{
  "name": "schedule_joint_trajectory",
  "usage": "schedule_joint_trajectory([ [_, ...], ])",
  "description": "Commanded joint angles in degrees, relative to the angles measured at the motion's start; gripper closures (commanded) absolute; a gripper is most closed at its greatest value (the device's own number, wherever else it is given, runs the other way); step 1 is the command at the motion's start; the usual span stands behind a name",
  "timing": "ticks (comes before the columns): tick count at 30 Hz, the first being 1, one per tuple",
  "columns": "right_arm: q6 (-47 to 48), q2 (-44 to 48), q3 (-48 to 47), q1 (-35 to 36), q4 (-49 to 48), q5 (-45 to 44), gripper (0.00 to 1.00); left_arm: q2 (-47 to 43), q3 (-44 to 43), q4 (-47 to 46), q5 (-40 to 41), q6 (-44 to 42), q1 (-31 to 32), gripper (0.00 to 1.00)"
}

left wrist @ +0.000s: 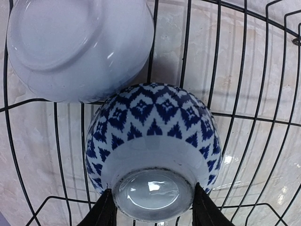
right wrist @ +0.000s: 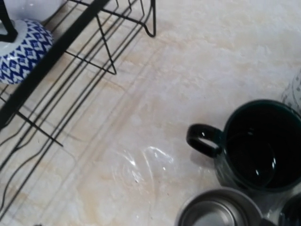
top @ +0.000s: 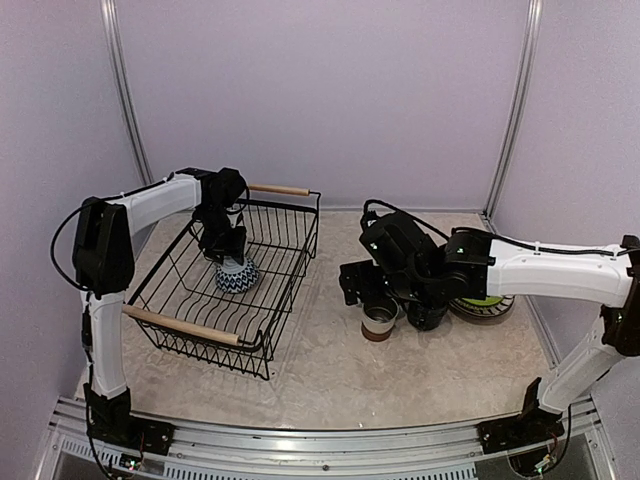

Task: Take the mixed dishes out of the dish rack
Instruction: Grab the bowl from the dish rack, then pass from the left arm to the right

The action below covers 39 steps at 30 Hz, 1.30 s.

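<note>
The black wire dish rack (top: 185, 325) stands on the left, and two small bowls lie upside down in it. My left gripper (top: 225, 245) reaches down into the rack. Its fingers (left wrist: 106, 212) press on both sides of the foot ring of the blue-patterned bowl (left wrist: 153, 141), which rests on the rack wires (left wrist: 188, 47). A plain white bowl (left wrist: 75, 47) touches it on the far side. My right gripper (top: 375, 290) hovers open, holding nothing, over a steel-lined cup (right wrist: 218, 209) and a dark green mug (right wrist: 256, 150) standing on the table.
A lime green plate on a woven one (top: 485, 303) lies right of the mugs, partly under the right arm. A patterned white mug's edge (right wrist: 294, 92) shows behind the green mug. The rack's corner (right wrist: 56, 52) stands left of the cups. Bare marble table (top: 330, 370) lies in front.
</note>
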<state>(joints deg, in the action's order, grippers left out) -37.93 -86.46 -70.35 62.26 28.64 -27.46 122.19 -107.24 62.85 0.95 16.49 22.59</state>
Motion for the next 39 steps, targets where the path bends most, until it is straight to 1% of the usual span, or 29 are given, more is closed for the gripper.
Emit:
schedule_joint_trajectory([
  [1, 1.6, -2.3, -3.4, 0.7, -1.1, -0.4, 0.02, -0.8, 0.1, 1.1, -0.3, 0.2, 0.2, 0.61],
  [6, 2.8, -4.3, -6.2, 0.4, -4.6, 0.7, 0.0, -3.2, 1.1, 0.2, -0.6, 0.3, 0.1, 0.7],
  [9, 3.3, -5.1, -6.5, -0.5, -8.5, 3.2, 0.0, -4.5, 1.6, -0.1, -1.9, 0.4, 0.0, 0.73],
  [17, 3.0, -7.4, -7.4, -4.4, -19.3, 14.2, 0.0, -9.0, 3.4, -1.6, -4.2, 1.0, -0.7, 0.73],
  [26, 1.1, -13.6, -12.8, -7.7, -27.9, 24.1, 0.0, -16.1, 6.3, -5.0, -10.4, 2.2, -2.1, 0.74],
  [29, 0.4, -16.4, -15.6, -8.3, -28.5, 26.8, 0.0, -18.6, 7.2, -6.3, -11.7, 2.4, -2.3, 0.74],
  [31, -0.4, -18.5, -17.4, -8.8, -30.7, 28.8, 0.0, -20.3, 8.1, -7.6, -12.7, 2.6, -2.5, 0.74],
  [39, -6.6, -24.2, -19.1, -11.2, -39.5, 38.4, 0.0, -26.8, 10.9, -11.6, -16.1, 3.1, -3.2, 0.74],
])
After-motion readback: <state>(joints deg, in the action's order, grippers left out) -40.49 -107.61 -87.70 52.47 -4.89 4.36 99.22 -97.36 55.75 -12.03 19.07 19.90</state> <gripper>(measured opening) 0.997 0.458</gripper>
